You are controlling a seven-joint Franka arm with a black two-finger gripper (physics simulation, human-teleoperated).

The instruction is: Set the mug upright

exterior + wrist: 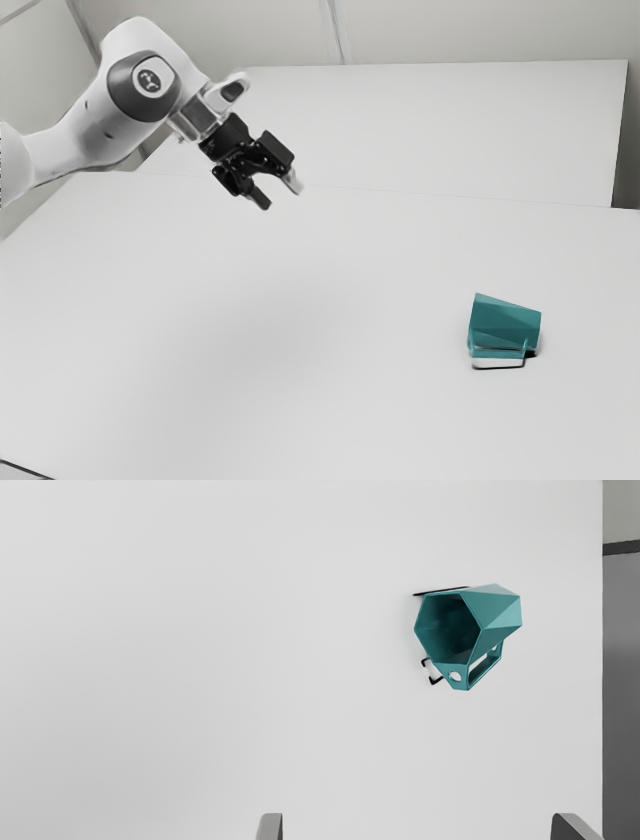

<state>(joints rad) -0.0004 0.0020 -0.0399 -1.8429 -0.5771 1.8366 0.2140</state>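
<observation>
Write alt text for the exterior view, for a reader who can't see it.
A teal mug lies on its side on a white table, toward the exterior view's right; a Franka arm reaches in from the upper left, its black gripper open and apart from the mug.

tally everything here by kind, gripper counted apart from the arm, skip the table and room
Teal faceted mug: 1
Franka arm: 1
Black two-finger gripper: 1
Total: 3

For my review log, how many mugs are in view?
1: a teal mug lying on its side on the white table, toward the exterior view's right.
</observation>
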